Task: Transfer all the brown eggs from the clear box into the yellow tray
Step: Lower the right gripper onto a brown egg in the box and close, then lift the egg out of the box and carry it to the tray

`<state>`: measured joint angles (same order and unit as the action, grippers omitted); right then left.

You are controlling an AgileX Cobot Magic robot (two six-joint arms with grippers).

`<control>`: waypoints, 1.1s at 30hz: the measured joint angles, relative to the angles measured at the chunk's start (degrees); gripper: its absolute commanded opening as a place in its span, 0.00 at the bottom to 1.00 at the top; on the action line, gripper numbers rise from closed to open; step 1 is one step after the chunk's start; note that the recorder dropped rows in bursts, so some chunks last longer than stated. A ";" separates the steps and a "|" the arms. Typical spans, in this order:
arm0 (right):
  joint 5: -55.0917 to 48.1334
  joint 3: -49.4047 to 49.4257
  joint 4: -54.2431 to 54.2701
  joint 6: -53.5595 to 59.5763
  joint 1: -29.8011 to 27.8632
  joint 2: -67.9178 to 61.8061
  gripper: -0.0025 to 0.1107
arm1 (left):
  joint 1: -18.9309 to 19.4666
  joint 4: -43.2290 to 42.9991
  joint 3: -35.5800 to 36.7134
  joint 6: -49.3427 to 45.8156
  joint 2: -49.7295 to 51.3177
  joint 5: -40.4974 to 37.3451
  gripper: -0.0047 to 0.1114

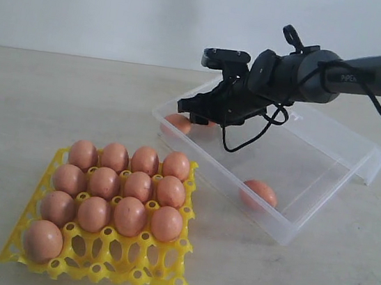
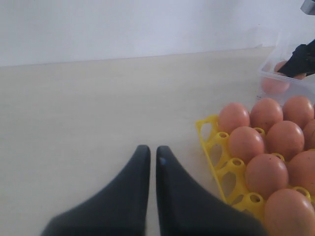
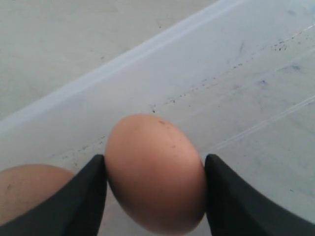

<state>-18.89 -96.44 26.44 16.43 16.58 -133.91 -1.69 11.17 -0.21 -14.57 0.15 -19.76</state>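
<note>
Right wrist: egg (inside end effector)

Sixteen smooth pinkish-brown oval eggs show in all. Thirteen sit in the one bright yellow square plastic egg tray, as three full rows of four and a single egg in the nearest row, which leaves three cups of that row bare. The other three lie in the one large shallow clear plastic box: one at its near corner and two together at its left corner, the pair seen best in the right wrist view
</note>
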 measured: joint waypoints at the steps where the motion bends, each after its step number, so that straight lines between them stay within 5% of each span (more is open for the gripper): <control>1: -0.82 0.00 0.00 0.00 0.00 0.13 0.02 | 0.00 0.00 0.00 0.00 0.00 0.00 0.08; 19: -22.81 0.00 -2.39 4.33 0.00 13.29 0.02 | 0.00 0.00 0.00 0.00 0.00 0.00 0.08; 23: -22.97 9.56 -1.77 7.06 0.00 21.60 0.02 | 0.00 0.00 0.00 0.00 0.00 0.00 0.08; 28: -13.12 28.34 11.99 23.10 0.00 34.18 0.02 | 0.00 0.00 0.00 0.00 0.00 0.00 0.08; 33: -9.00 47.06 43.31 52.40 0.00 48.68 0.02 | 0.00 0.00 0.00 0.00 0.00 0.00 0.08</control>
<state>-27.90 -49.38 69.75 68.83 16.58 -85.23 -1.69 11.17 -0.21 -14.57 0.15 -19.76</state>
